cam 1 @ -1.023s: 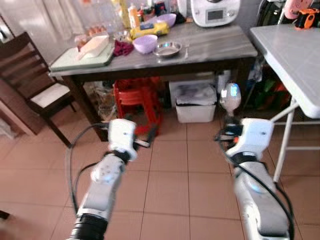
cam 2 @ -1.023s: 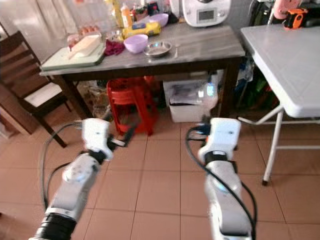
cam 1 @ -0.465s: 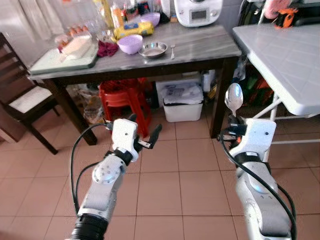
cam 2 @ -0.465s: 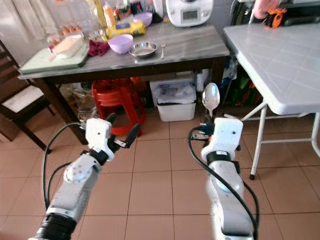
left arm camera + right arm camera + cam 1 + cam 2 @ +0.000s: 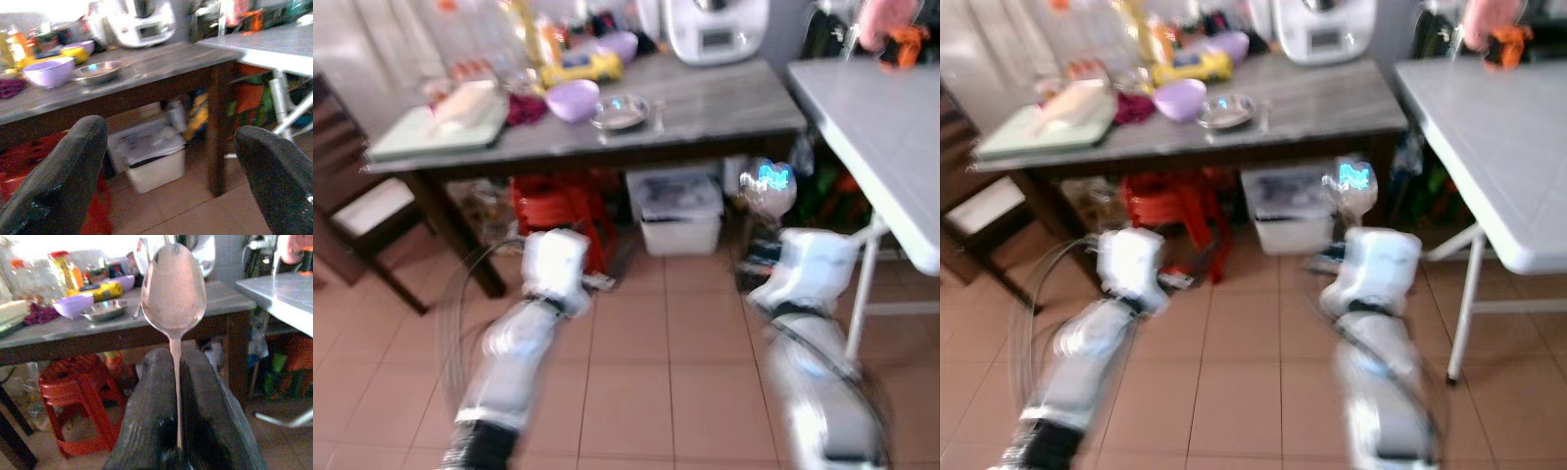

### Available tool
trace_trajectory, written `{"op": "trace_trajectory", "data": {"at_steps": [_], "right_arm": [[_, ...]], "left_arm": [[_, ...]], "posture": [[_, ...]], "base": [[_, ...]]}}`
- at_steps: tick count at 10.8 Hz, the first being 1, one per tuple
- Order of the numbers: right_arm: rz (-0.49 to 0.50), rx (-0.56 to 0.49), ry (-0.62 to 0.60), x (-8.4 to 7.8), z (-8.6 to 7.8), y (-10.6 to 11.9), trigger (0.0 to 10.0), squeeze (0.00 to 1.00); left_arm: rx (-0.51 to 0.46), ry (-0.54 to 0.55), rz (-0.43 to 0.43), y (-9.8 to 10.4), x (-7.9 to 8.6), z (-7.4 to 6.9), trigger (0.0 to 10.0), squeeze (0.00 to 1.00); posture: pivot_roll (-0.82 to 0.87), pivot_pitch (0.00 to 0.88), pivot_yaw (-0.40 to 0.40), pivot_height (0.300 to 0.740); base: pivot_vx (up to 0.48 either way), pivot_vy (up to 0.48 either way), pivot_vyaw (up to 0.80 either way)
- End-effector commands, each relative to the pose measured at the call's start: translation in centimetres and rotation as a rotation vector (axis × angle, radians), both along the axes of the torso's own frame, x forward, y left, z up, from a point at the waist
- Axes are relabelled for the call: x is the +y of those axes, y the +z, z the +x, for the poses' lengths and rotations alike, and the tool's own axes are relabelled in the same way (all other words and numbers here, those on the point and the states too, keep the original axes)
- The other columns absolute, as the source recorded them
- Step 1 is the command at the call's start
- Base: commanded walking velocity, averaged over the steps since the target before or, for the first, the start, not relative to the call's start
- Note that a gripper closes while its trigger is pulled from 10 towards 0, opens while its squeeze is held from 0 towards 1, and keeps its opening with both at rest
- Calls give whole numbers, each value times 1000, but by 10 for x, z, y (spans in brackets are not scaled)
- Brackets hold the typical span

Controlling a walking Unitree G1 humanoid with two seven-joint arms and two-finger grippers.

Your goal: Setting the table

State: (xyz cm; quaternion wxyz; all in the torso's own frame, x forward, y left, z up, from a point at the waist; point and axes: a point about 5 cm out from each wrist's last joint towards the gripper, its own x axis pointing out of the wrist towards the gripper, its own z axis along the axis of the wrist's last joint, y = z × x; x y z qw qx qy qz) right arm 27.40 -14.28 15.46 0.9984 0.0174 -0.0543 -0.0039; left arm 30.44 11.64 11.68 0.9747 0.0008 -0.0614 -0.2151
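My right gripper [image 5: 177, 433] is shut on the handle of a metal spoon [image 5: 173, 289], which stands upright with its bowl [image 5: 766, 186] above the wrist. My left gripper [image 5: 171, 132] is open and holds nothing; it hovers over the tiled floor in front of me. Ahead stands a dark table with a grey top [image 5: 715, 98]. On it are a purple bowl [image 5: 573, 98], a steel dish [image 5: 620, 111] and a small piece of cutlery [image 5: 658, 114]. A white folding table [image 5: 871, 127] is at my right. The head views are blurred.
Red stools [image 5: 563, 211] and a white bin [image 5: 680, 211] sit under the dark table. A wooden chair [image 5: 352, 186] stands at the left. A white appliance [image 5: 715, 24], bottles and a pale tray [image 5: 440, 122] crowd the table's back and left.
The whole picture has shifted and blurred, so the camera is moving. Both arms keep their pose, and the spoon stays upright in the right gripper.
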Motion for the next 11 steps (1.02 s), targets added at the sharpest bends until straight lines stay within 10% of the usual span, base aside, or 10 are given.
{"op": "trace_trajectory", "data": {"at_steps": [1, 11], "right_arm": [[-8, -10, -23, -7, 0, 2, 10000, 0], [25, 2, -42, -11, -1, -1, 10000, 0]], "left_arm": [[-22, -31, -9, 6, -8, 1, 10000, 0], [2, -75, -19, 1, -19, -7, 10000, 0]], "posture": [[-145, 34, 157, 740], [-152, 44, 156, 740]], "base": [[480, 0, 0], [480, 0, 141]]}}
